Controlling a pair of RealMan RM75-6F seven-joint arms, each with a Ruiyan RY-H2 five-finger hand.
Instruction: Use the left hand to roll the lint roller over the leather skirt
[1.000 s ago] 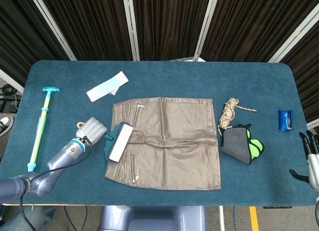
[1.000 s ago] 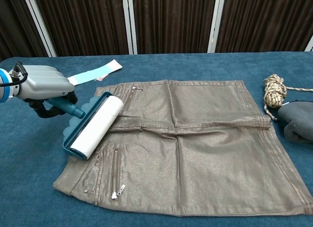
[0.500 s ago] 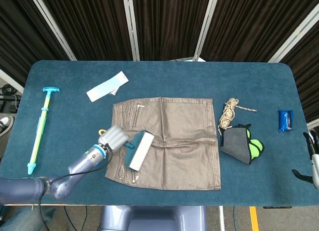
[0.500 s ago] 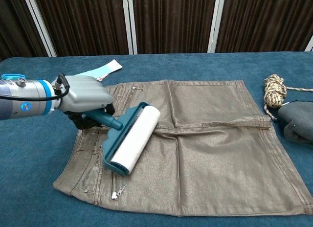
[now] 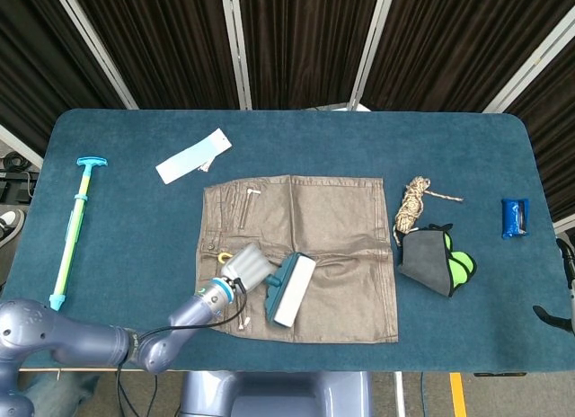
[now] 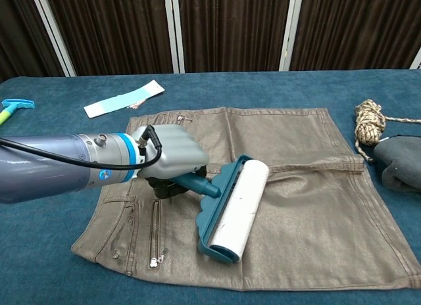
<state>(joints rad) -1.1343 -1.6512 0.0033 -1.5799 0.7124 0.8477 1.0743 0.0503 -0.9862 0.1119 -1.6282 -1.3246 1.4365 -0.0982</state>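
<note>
The brown leather skirt [image 5: 332, 228] [image 6: 296, 154] lies flat in the middle of the blue table. My left hand [image 5: 249, 266] [image 6: 172, 155] grips the teal handle of the lint roller [image 5: 291, 289] [image 6: 237, 208]. The roller's white drum lies on the skirt's lower middle, its long side running toward the near hem. My left forearm reaches over the skirt's left part. At the right edge of the head view only a sliver of my right hand [image 5: 565, 291] shows, too little to tell how its fingers lie.
A teal and yellow pump [image 5: 74, 226] lies at the far left. A light blue card [image 5: 192, 155] [image 6: 123, 98] sits behind the skirt. Right of the skirt are a coiled rope [image 5: 413, 203] [image 6: 369, 119], a grey and green cloth [image 5: 437, 260] and a blue packet [image 5: 514, 217].
My left hand has carried the roller rightward, from the skirt's left edge across to its lower middle. My right hand has slid further out of view.
</note>
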